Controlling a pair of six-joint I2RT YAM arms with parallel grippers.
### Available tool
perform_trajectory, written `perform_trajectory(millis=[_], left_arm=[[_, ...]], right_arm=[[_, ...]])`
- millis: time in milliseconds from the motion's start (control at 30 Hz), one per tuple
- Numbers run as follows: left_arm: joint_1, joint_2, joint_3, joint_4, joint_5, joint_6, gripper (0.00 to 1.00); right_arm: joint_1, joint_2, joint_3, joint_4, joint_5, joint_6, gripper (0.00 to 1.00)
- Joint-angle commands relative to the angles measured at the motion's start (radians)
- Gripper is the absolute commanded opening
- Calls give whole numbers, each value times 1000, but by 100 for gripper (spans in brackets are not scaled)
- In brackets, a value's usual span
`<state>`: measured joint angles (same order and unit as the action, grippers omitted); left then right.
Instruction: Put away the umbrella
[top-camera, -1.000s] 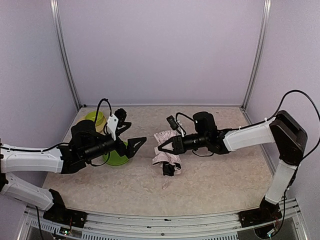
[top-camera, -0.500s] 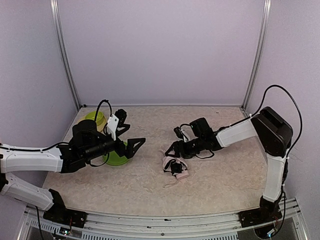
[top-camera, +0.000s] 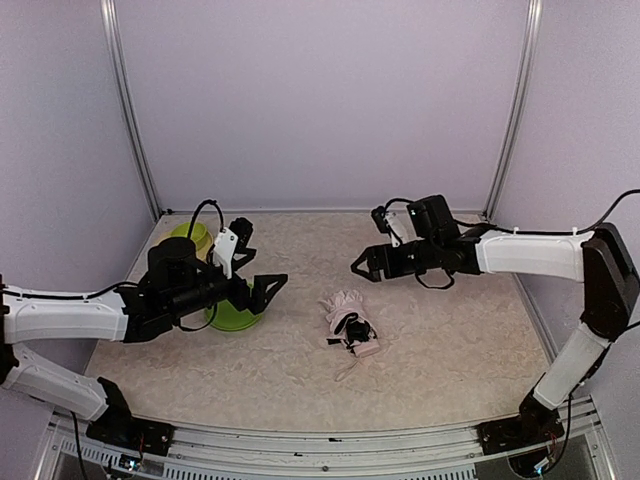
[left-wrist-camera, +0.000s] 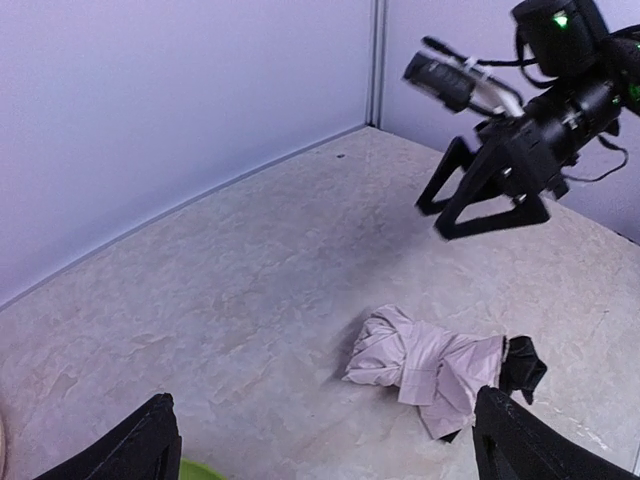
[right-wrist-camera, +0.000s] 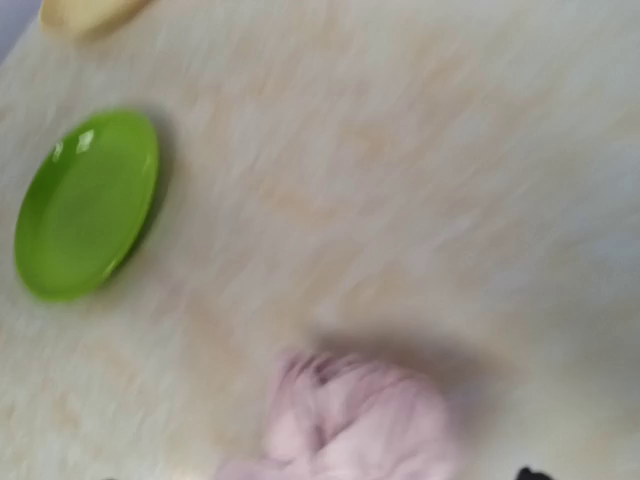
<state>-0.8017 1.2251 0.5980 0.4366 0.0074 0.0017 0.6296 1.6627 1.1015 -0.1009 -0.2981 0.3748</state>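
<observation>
Soft, even light fell from overhead, bright enough, with a faint lilac cast off the walls (top-camera: 320, 100). The umbrella (top-camera: 348, 322) threw only a weak, fuzzy shadow close against itself on the table (top-camera: 450, 340). From above, everything looked crisp. The right wrist view was badly smeared, with the umbrella a pink blur at the bottom. Up to the umbrella's left, the green plate (right-wrist-camera: 88, 203) carried small white glints. In the left wrist view, the right gripper (left-wrist-camera: 436, 220) beyond the umbrella looked slightly soft.
</observation>
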Motion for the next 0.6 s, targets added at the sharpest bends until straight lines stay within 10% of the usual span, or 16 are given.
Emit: perform_trajectory(millis=[0, 267, 567], left_arm=[[98, 37, 57, -66, -58, -50, 99], [417, 25, 8, 18, -144, -159, 99], [639, 35, -197, 356, -340, -77, 99]], right_arm=[[-143, -153, -113, 50, 133, -101, 85], [-512, -485, -527, 428, 224, -196, 88], [-558, -558, -945, 1026, 451, -363, 95]])
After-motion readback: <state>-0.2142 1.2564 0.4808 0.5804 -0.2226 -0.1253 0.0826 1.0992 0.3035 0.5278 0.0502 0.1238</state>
